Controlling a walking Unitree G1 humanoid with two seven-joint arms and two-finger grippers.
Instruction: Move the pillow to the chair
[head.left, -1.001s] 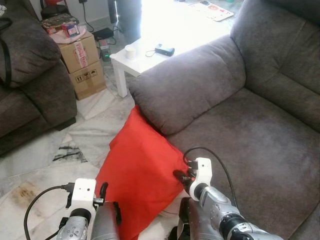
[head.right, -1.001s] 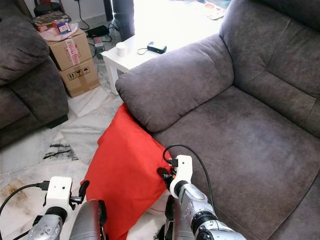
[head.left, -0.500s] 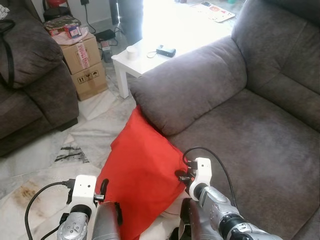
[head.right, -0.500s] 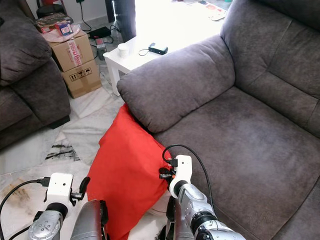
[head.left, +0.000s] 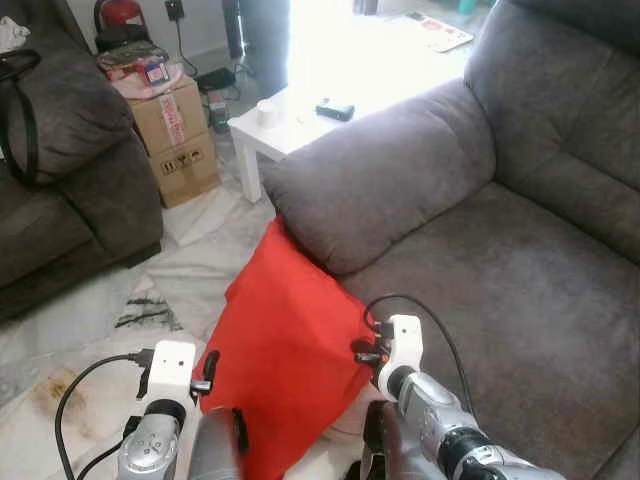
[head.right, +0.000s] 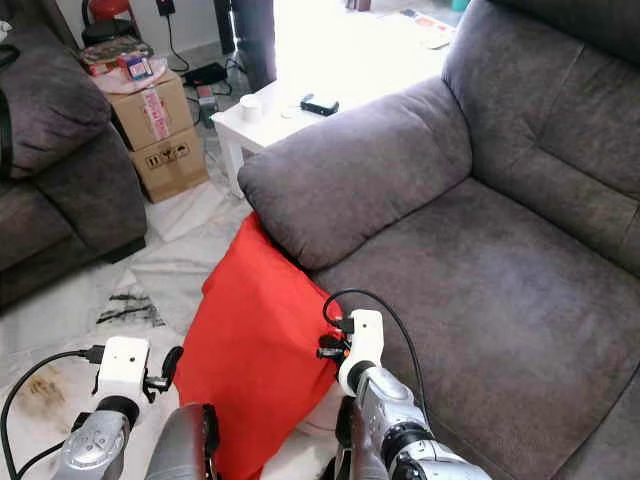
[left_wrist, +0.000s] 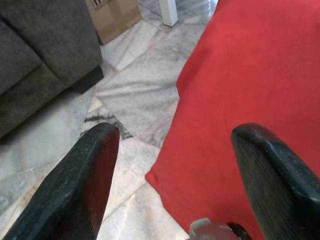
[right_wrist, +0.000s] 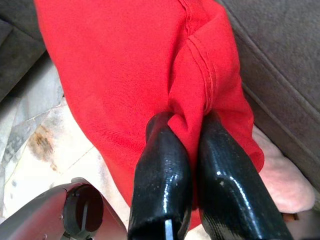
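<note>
The red pillow (head.left: 285, 360) leans against the front of the grey chair (head.left: 500, 260), its upper corner tucked under the chair's armrest (head.left: 380, 180) and its lower edge on the marble floor (head.left: 90, 320). The right gripper (right_wrist: 192, 150) is clenched on a fold of the pillow's seamed edge, the fabric bunched between its 2 black fingers (right_wrist: 160, 170). The left gripper (left_wrist: 175, 150) hangs released, its fingers spread wide with 1 over the floor and the other over the red cloth, not touching the pillow.

The step in hand looks like the lift from floor to seat. The right gripper's pinch takes in only a thin pleat near the seam, so the fabric could slide out once the pillow's weight hangs from it. The left gripper would do well to close on the pillow's near lower edge, well apart from the right one, so 2 holds share the load. The lift should first draw the pillow outward and away from the armrest to free the tucked corner, then rise above the seat's front edge before swinging over the cushion. Something pale pink (right_wrist: 280, 175) lies on the floor under the pillow, beside the chair's base; dragging low could catch it.
</note>
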